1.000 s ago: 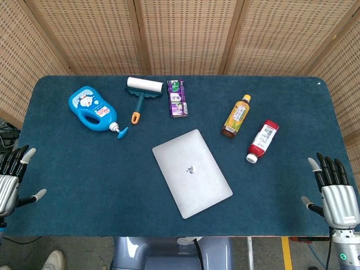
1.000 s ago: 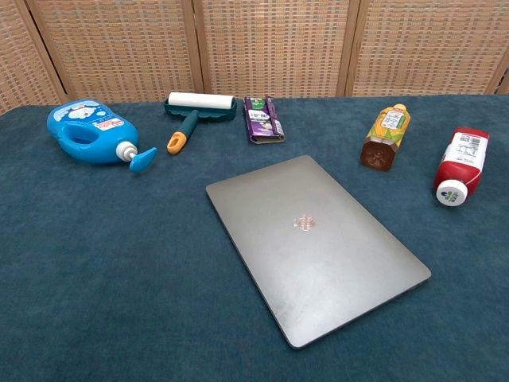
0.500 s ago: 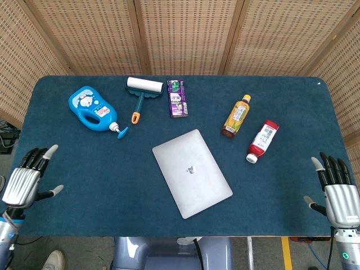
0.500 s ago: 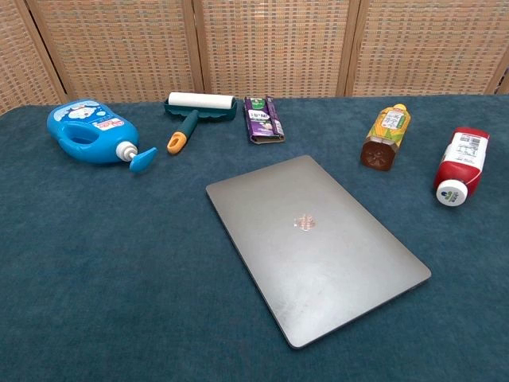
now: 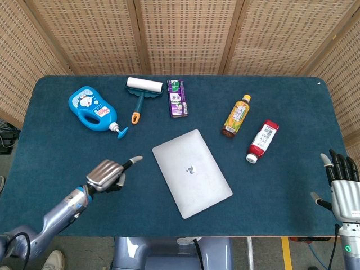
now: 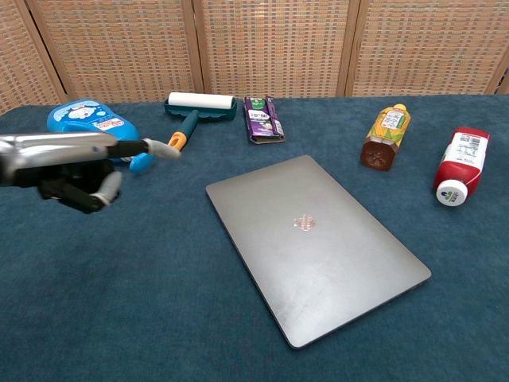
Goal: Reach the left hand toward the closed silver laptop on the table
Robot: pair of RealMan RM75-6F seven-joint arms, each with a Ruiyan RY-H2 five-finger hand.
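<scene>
The flat, matte silver laptop (image 5: 192, 172) lies closed and skewed at the middle of the napped blue table (image 5: 281, 191). The metallic left hand (image 5: 107, 174) hovers near its left edge, not touching, one finger straight out, the others curled, gripping nothing. The right hand (image 5: 344, 191) waits at the table's right edge, fingers apart, empty.

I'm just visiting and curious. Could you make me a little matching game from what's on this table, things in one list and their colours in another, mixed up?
Things:
1. laptop
2. jug with the cartoon label
3. bottle nearest the right hand
4. small carton

Colours:
A. purple
B. silver
C. red and white
D. blue

Pairs: 1-B, 2-D, 3-C, 4-A
</scene>
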